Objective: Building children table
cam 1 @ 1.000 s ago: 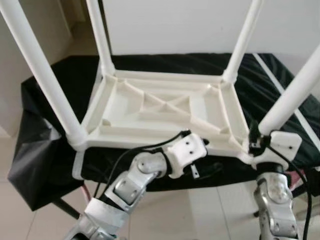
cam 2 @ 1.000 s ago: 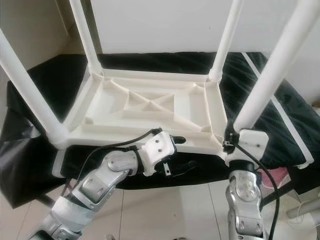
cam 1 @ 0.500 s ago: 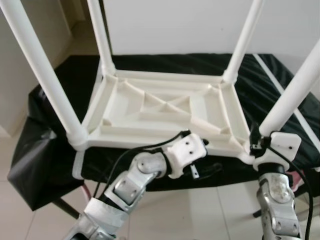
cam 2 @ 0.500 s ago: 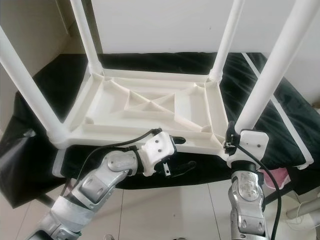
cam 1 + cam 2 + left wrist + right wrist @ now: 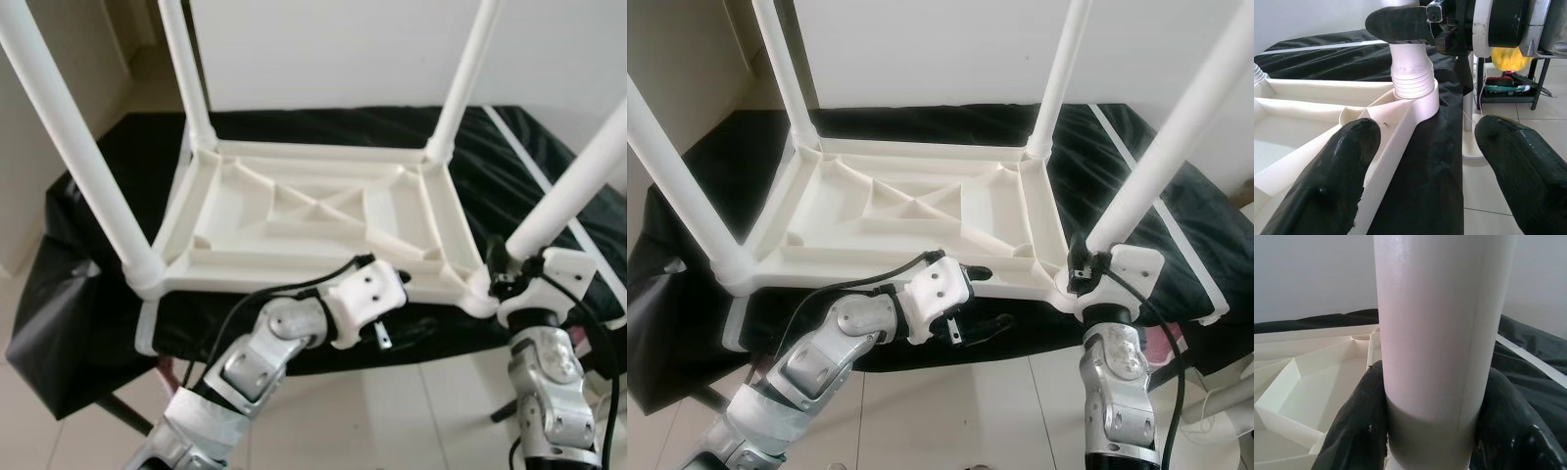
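Between the right gripper's (image 5: 1080, 277) jaws, the near-right table leg (image 5: 1161, 171).

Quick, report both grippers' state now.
Left gripper: open, straddling the tabletop edge.
Right gripper: shut on the near right leg.

You've got a low stand draped in a black cloth (image 5: 519, 147), sitting on a pale tiled floor (image 5: 950, 411). Lying right on the cloth is the upside-down white table (image 5: 313, 211), underside ribs facing up, its four legs pointing up. A white strip (image 5: 1176, 245) runs across the cloth on your right, probably tape or another part, hard to tell.
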